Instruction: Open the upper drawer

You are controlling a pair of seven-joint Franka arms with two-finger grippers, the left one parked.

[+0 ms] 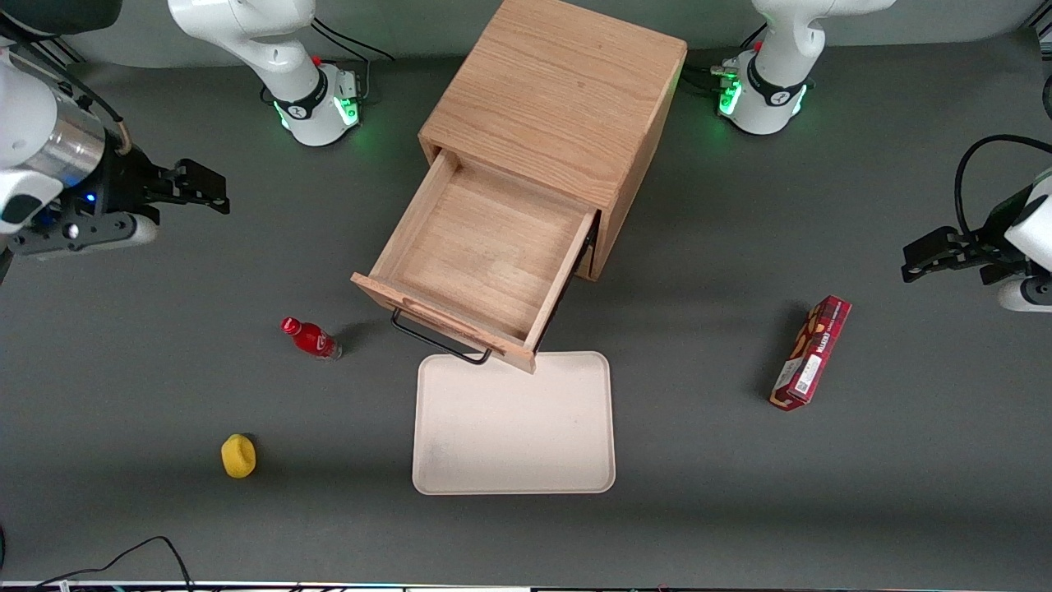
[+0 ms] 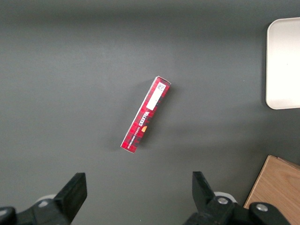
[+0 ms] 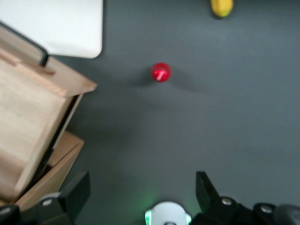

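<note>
One light oak upper drawer (image 1: 485, 261) stands pulled far out of the boxy wooden cabinet (image 1: 559, 99), its front over the cream tray (image 1: 514, 427). It is rigid and slides; take hold at the black wire handle (image 1: 440, 344). The gripper (image 1: 193, 191) hangs well apart toward the working arm's end, fingers spread, holding nothing, with open table around it

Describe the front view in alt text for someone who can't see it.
A light oak cabinet stands on a grey table, its upper drawer pulled fully open and empty, its front overhanging a white tray. The end effector hangs open toward the working arm's end, well clear of the drawer. A red bottle, yellow object and red box are scattered around.
</note>
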